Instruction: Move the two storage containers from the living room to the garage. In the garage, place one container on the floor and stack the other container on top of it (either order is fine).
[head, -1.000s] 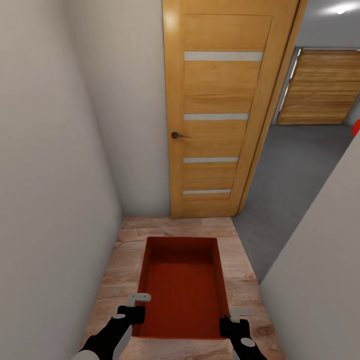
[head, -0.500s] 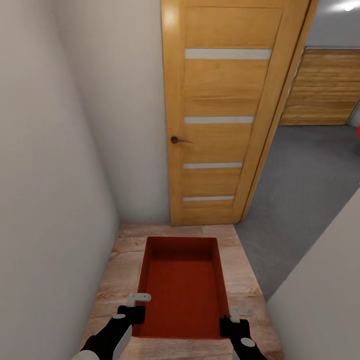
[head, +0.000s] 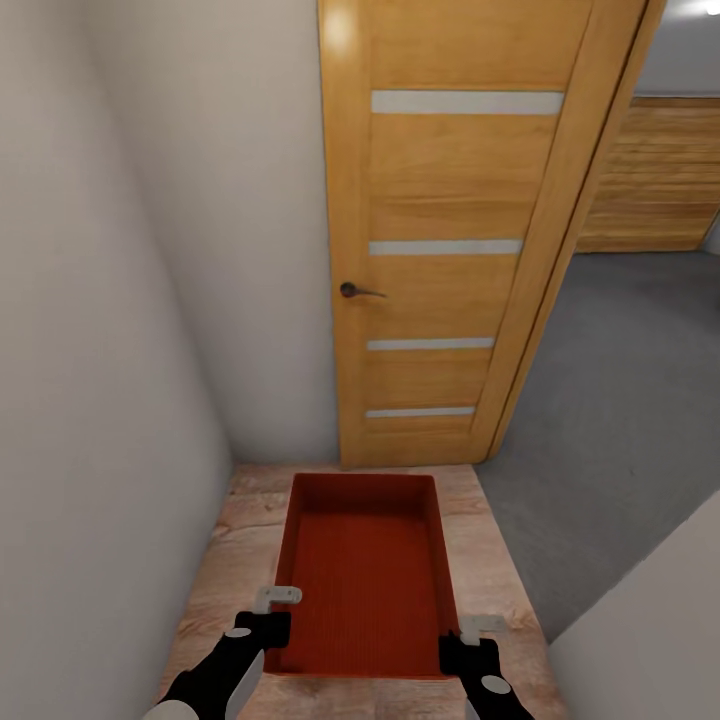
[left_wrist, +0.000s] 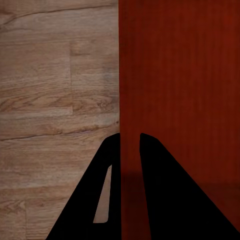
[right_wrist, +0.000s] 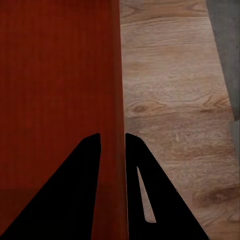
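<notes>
Matt ribbed plastic storage container (head: 365, 580) over grainy wood planks (head: 235, 560) (door (head: 445, 230) glossier), rough grey concrete (head: 620, 400) beyond.

Wooden door (head: 440, 250) nearer and larger, camera advanced.

Both grippers, left gripper (head: 266, 632) and right gripper (head: 468, 642), apparently clamp the red bin (head: 366, 590) before a wooden door (head: 445, 240).

We hold both arms forward and low, side by side. Our left gripper (head: 264, 632) is closed on the left wall of the storage container (head: 366, 585), and our right gripper (head: 462, 645) is closed on its right wall.
</notes>
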